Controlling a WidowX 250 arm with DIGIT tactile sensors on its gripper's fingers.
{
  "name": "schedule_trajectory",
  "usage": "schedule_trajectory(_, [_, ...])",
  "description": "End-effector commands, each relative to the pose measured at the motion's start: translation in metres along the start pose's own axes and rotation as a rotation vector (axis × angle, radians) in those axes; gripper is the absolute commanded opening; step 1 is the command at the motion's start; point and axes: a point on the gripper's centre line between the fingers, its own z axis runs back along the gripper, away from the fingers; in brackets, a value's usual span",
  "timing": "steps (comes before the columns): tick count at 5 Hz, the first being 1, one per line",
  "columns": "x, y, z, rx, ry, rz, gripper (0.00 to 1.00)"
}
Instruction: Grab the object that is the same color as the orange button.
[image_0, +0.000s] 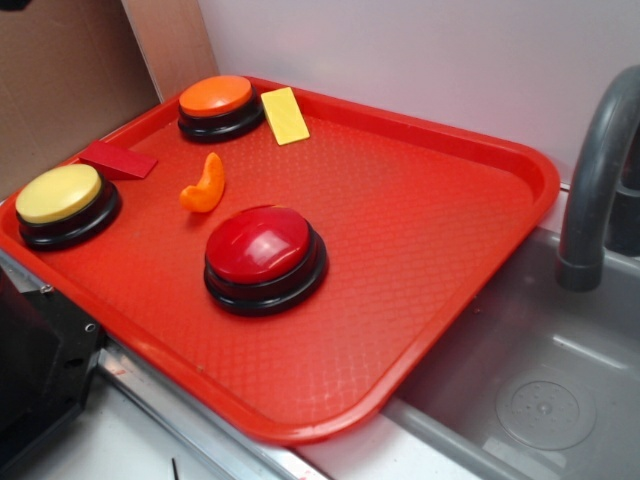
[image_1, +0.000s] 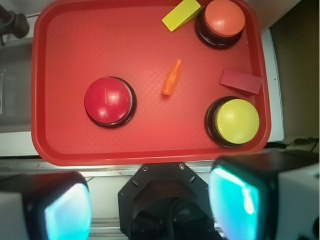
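Observation:
The small orange crescent-shaped piece (image_0: 204, 185) lies on the red tray (image_0: 420, 230), between the orange button (image_0: 217, 104) at the back and the red button (image_0: 264, 256). In the wrist view the crescent piece (image_1: 172, 77) lies near the tray's middle, with the orange button (image_1: 224, 20) at the top right. My gripper (image_1: 150, 207) is open and empty, high above the scene near the tray's (image_1: 150, 135) near edge, over the robot base. Its two teal pads (image_1: 67, 212) stand wide apart. The gripper does not show in the exterior view.
A yellow button (image_0: 62, 202) sits at the tray's left and a flat dark-red wedge (image_0: 118, 160) behind it. A flat yellow rectangle (image_0: 285, 115) lies beside the orange button. A grey sink (image_0: 540, 390) and faucet (image_0: 595, 180) are to the right. The black robot base (image_1: 165, 200) sits below the tray.

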Motion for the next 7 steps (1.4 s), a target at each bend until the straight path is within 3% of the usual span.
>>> schedule_trajectory(1, [0.0, 0.0, 0.0, 0.0, 0.0, 0.0, 1.0])
schedule_trajectory(2, [0.021, 0.0, -0.015, 0.007, -0.012, 0.036, 1.0])
schedule_trajectory(3, [0.063, 0.002, -0.043, 0.01, -0.048, 0.206, 1.0])
schedule_trajectory(4, [0.081, 0.022, -0.075, 0.005, -0.057, 0.402, 1.0])
schedule_trajectory(6, [0.094, 0.059, -0.127, 0.071, -0.043, 0.528, 1.0])
schedule_trajectory(7, [0.094, 0.063, -0.154, 0.097, -0.017, 0.531, 1.0])
